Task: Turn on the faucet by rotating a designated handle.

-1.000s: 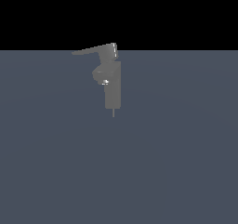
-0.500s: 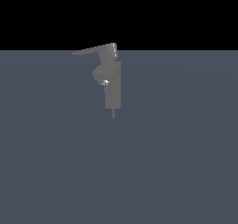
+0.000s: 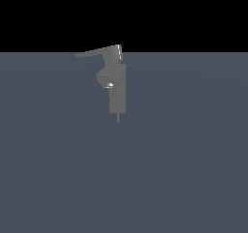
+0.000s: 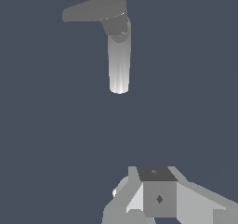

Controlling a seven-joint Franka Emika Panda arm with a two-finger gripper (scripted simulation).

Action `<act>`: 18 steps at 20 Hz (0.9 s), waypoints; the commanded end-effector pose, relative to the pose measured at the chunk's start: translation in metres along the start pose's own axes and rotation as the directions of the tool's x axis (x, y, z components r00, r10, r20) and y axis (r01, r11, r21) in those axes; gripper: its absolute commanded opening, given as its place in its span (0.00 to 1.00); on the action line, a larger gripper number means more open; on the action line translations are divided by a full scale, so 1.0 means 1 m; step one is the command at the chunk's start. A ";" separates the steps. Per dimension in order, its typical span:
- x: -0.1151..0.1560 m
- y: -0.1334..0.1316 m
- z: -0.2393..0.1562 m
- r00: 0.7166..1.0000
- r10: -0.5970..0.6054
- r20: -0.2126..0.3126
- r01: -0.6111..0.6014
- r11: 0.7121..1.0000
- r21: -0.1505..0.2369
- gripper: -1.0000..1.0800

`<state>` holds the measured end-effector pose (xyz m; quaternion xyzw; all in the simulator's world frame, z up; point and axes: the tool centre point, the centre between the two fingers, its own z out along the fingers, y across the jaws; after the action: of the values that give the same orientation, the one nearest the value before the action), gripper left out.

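The grey faucet (image 3: 117, 94) stands upright on the floor in the exterior view, its short spout stub (image 3: 107, 78) carrying a bright glint. Its handle (image 3: 97, 52) is a thin flat blade pointing to the exterior view's left from the boxy hub on top. In the wrist view the faucet (image 4: 119, 60) and the handle (image 4: 93, 9) appear some way ahead of my gripper (image 4: 155, 173). The gripper is apart from both, touching nothing, and its fingers read as one closed block. No arm shows in the exterior view.
A flat blue-grey floor (image 3: 184, 169) spreads all around the faucet. A thin pin (image 3: 118, 117) sticks out below the column's base. Black background lies above the floor's far edge.
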<state>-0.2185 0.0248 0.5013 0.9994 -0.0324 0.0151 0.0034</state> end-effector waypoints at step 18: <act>0.111 -0.029 0.011 0.901 0.424 0.093 -0.427 0.904 0.023 0.00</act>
<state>-0.1155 0.0448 0.4956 0.9724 -0.2310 -0.0229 -0.0218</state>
